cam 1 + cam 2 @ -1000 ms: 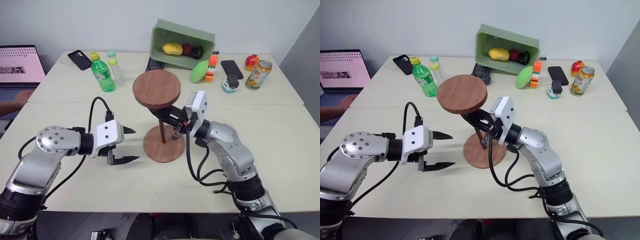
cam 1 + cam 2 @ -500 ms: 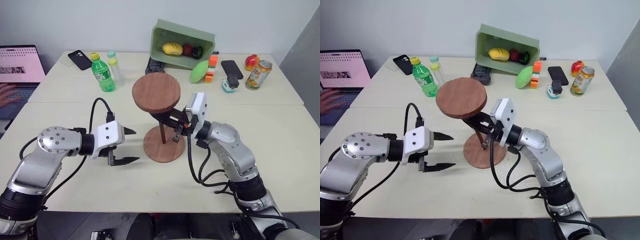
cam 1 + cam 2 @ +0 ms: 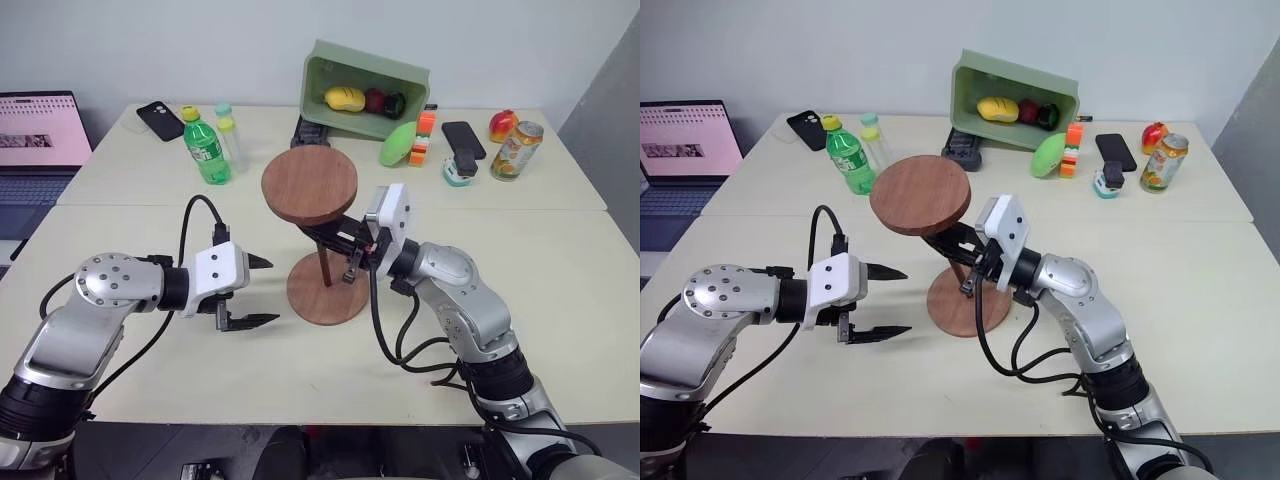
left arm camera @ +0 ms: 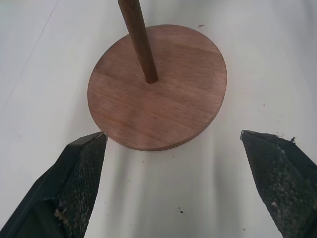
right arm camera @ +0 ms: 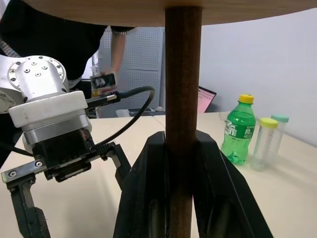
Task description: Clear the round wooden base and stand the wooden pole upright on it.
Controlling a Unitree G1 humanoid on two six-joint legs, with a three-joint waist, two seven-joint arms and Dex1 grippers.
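Pole standing on the base, pinched by the right pincer.

The right gripper (image 3: 338, 243) is clenched on the wooden pole (image 3: 325, 262), whose foot sits in the middle of the round wooden base (image 3: 327, 291) just below those fingers, disc end up. The left gripper (image 3: 262, 291) hangs released to the base's left, its fingers spread, touching nothing on the table (image 3: 150, 220).

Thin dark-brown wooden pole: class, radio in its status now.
Right hand shut on thin dark-brown wooden pole, foot on flat round reddish-brown wooden base, leaning. Left hand open, beside base. Nothing lying on base.
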